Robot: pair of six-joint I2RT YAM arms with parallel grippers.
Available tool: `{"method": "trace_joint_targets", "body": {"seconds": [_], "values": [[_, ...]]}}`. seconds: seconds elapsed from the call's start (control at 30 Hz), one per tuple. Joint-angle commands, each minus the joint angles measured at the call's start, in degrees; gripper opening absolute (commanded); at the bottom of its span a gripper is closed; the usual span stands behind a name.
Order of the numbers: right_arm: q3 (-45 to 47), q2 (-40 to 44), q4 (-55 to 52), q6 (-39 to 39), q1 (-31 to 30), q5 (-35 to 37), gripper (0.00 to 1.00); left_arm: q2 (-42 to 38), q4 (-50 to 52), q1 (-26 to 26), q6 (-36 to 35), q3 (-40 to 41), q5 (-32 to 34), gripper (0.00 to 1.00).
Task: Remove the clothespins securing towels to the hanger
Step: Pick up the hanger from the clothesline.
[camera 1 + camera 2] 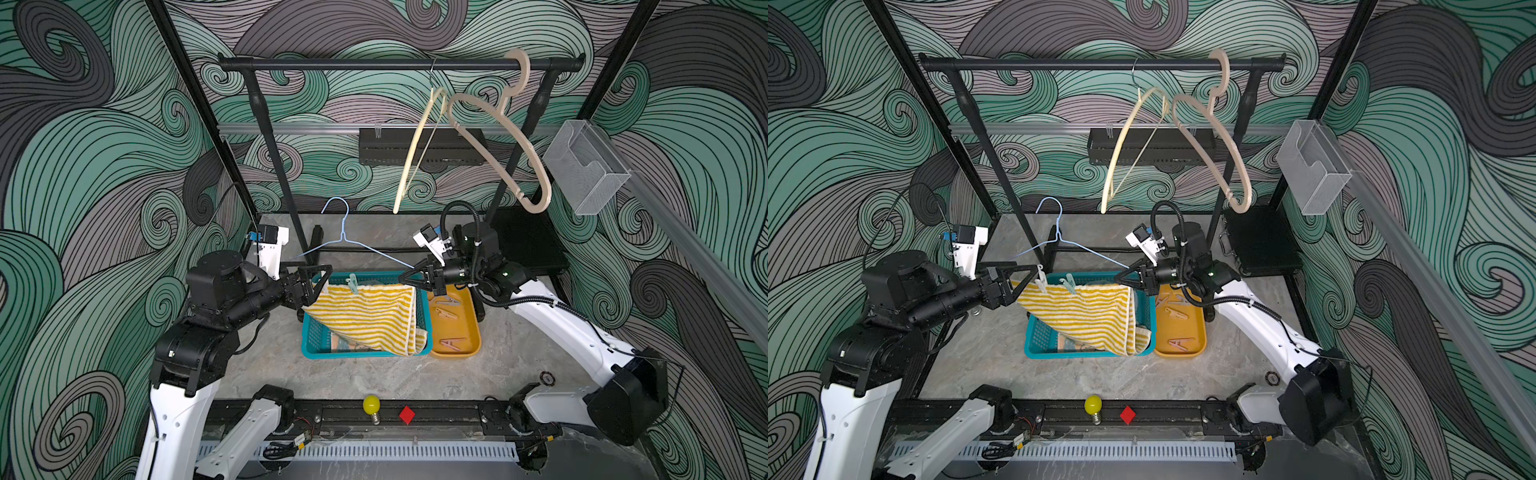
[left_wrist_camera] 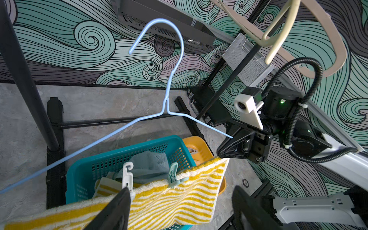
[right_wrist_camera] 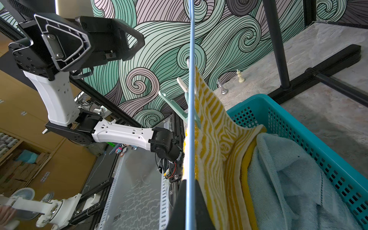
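The right tool (image 1: 405, 279) is clamped shut on one end of the blue wire hanger (image 1: 343, 232), holding it above the teal basket (image 1: 311, 332). A yellow striped towel (image 1: 365, 316) drapes over the hanger's lower bar, pinned there by a white clothespin (image 1: 1040, 279) and a mint clothespin (image 1: 353, 284). The left tool (image 1: 1025, 286) stands wide open at the towel's other end, one finger just beside the white clothespin. A light-blue towel (image 3: 288, 179) lies in the basket. More clothespins (image 1: 451, 343) lie in the orange tray (image 1: 467, 328) alongside.
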State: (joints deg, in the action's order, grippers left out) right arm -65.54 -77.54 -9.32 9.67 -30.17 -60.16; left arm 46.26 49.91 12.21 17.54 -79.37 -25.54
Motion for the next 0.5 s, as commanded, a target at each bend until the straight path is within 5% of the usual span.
{"method": "trace_joint_targets", "body": {"seconds": [0.0,0.47], "values": [[-2.9,-1.3,-0.5,-5.7,1.0,-6.8,0.0,0.2,-2.7,0.4,-0.8,0.3,-3.1,0.78],[-5.3,-5.7,-5.3,-10.0,1.7,-10.2,0.0,7.5,-8.7,1.8,-1.4,2.1,-1.0,0.71]]}}
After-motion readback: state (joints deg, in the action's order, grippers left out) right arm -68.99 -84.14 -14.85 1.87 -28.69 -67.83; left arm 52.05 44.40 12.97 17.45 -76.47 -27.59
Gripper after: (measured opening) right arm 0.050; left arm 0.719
